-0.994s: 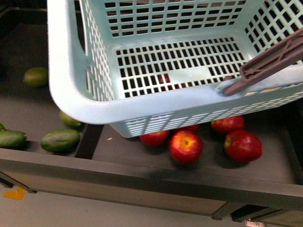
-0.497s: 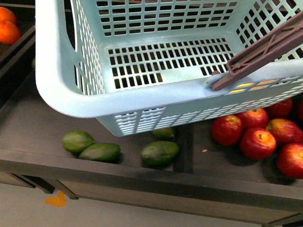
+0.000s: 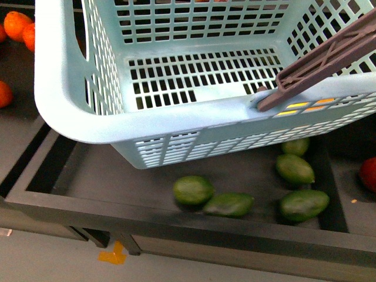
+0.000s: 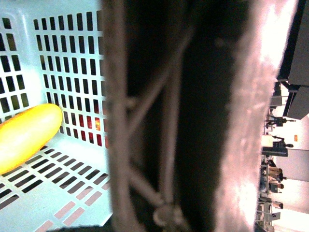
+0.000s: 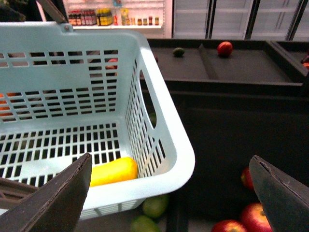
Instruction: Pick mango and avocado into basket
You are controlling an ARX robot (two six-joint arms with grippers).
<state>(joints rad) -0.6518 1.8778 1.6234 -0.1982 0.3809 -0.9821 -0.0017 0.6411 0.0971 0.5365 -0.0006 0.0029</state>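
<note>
Right gripper (image 5: pixel 170 159): two dark fingers (image 5: pixel 58 198) spread wide, nothing between them; poised over the basket's near corner.

Left gripper: its wrist view is filled by the brownish-grey handle (image 4: pixel 159 121), pressed right up to the lens. Cannot tell whether the jaws are apart or closed, or whether they hold it.

Basket (image 3: pixel 64 111): light teal plastic, slotted walls and floor, hanging above the display bin with its near rim tilted. One handle (image 3: pixel 329 59) rises towards the upper right in the front view.

Mango (image 5: pixel 112 171): one, smooth yellow-orange, lying on the basket floor against the side wall near a corner. Also seen in the left wrist view (image 4: pixel 26 135).

Avocados (image 3: pixel 193 190): five green egg-shaped fruits, loose in the dark bin (image 3: pixel 70 205) under the basket. Two touch near the bin's front lip and three lie further right. None is in the basket.

Floor scrap (image 3: pixel 113 255): small, orange, in front of the bin.

Apples (image 5: pixel 256 215): red, in the next compartment; one shows at the front view's right edge (image 3: pixel 369 173).

Oranges (image 3: pixel 16 24): several, far left, beyond the basket.

Far counter: one dark green fruit (image 5: pixel 178 51) and one red apple (image 5: pixel 224 48), well apart. Shelves of bottles (image 5: pixel 96 17) stand behind.
</note>
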